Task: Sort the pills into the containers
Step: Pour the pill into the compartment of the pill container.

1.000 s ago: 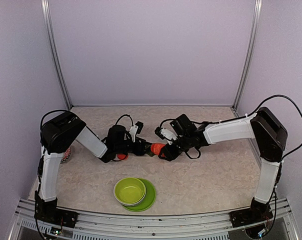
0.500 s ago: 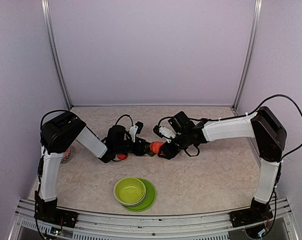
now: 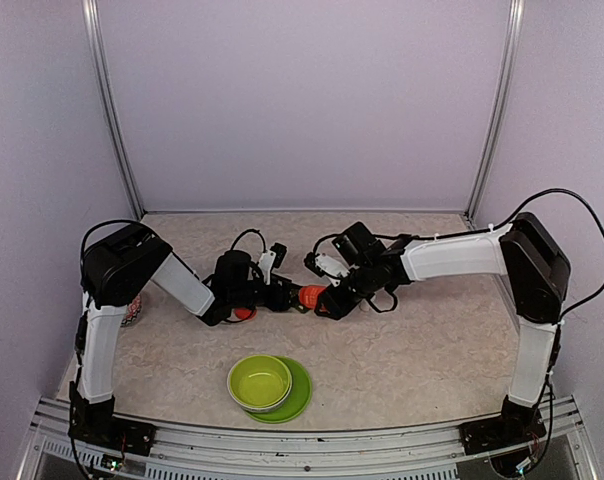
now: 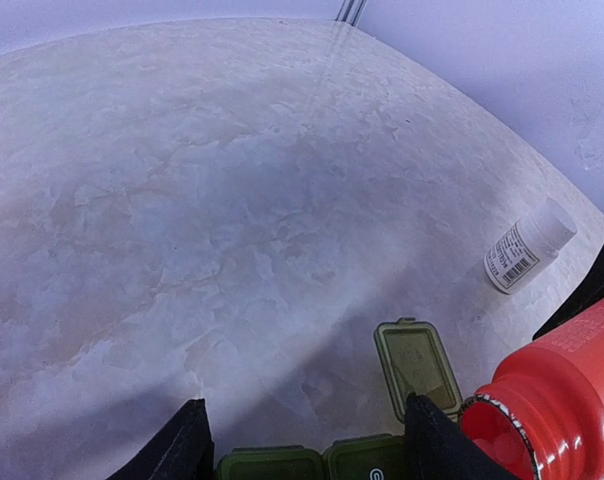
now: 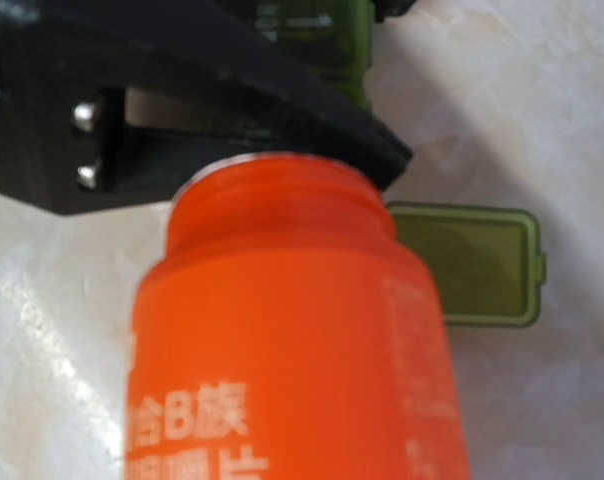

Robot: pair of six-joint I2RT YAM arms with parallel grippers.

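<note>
The dark green containers (image 4: 322, 462) lie between my left gripper's (image 4: 307, 410) fingers, which stand part open around the strip. One lid (image 4: 416, 367) stands flipped open on the right. My right gripper (image 3: 329, 300) is shut on the orange-red bottle (image 3: 311, 295), which is tipped sideways with its uncapped mouth at the open compartment. Only red shows inside the mouth. In the right wrist view the bottle (image 5: 292, 340) fills the picture and hides my own fingers. Behind it are the left gripper (image 5: 182, 110) and the open lid (image 5: 477, 265).
A lime-green bowl (image 3: 259, 381) on its plate (image 3: 298, 398) stands near the front edge. A red cap (image 3: 244, 314) lies under the left arm. A small white bottle (image 4: 528, 246) stands upright beyond the containers. A round red-and-white patterned thing stands at the left wall.
My right arm has shifted slightly left, bringing the bottle's mouth closer to the left gripper and the containers. The left arm has stayed still.
</note>
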